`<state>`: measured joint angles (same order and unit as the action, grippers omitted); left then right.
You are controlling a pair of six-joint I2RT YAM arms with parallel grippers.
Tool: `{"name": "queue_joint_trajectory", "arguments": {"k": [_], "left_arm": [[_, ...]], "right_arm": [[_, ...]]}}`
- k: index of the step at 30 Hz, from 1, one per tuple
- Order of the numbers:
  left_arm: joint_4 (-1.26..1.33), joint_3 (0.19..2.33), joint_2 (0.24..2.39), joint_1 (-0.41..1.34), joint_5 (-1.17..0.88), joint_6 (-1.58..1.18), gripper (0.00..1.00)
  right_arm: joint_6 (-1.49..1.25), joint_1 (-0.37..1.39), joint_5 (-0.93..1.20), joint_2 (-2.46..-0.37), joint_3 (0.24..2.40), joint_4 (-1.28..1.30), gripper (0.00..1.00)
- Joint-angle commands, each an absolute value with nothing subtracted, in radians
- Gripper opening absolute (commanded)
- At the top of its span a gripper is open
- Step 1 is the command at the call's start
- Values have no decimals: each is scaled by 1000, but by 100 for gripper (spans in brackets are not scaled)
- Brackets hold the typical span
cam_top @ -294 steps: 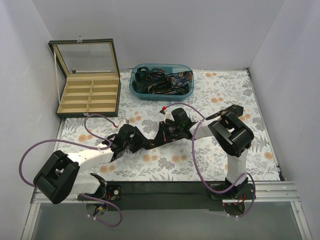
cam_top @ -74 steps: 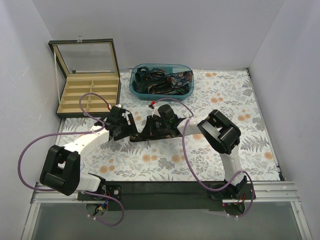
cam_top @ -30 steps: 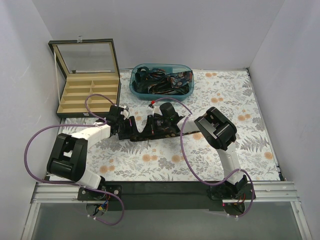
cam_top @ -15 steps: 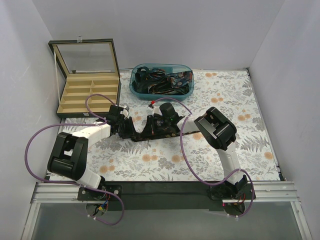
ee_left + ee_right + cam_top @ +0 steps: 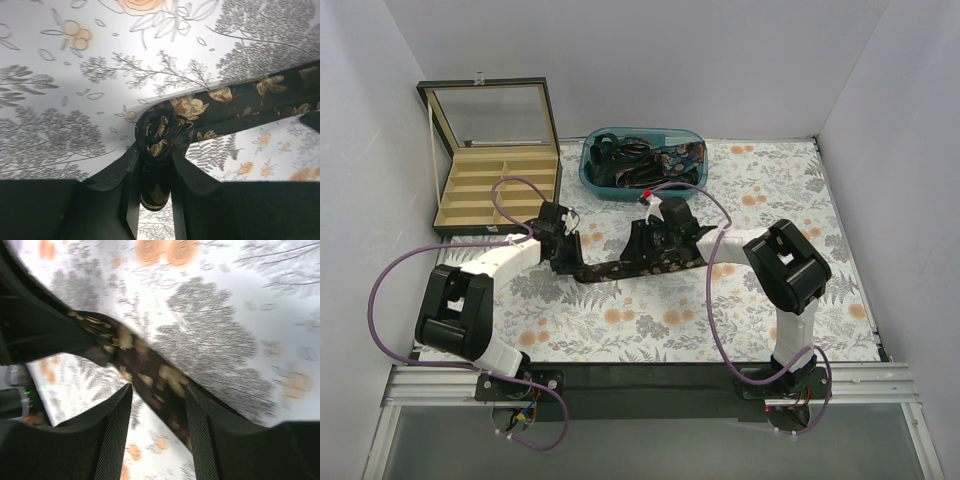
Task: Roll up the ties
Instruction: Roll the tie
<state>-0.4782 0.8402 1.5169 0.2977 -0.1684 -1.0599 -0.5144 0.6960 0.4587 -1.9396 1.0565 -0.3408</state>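
Dark floral-patterned fabric, the tie [image 5: 227,100], has its rolled end pinched between the fingers [image 5: 114,176] of the left hand [image 5: 156,165], which is closed snugly on that roll. The flat remainder runs away from that hand across the flowered bench [image 5: 75,60] to the right hand [image 5: 157,390]. That right hand stands partly open, its two fingers apart with the tie's strip lying in the gap beneath them, not pinched.
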Motion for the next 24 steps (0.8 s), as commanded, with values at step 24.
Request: {"name": "queue_joint_trajectory", "arguments": {"k": [24], "left_arm": [[-646, 956, 1419, 367, 192, -1138, 7]], "right_arm": [[-229, 687, 6, -1801, 930, -75, 34]]}}
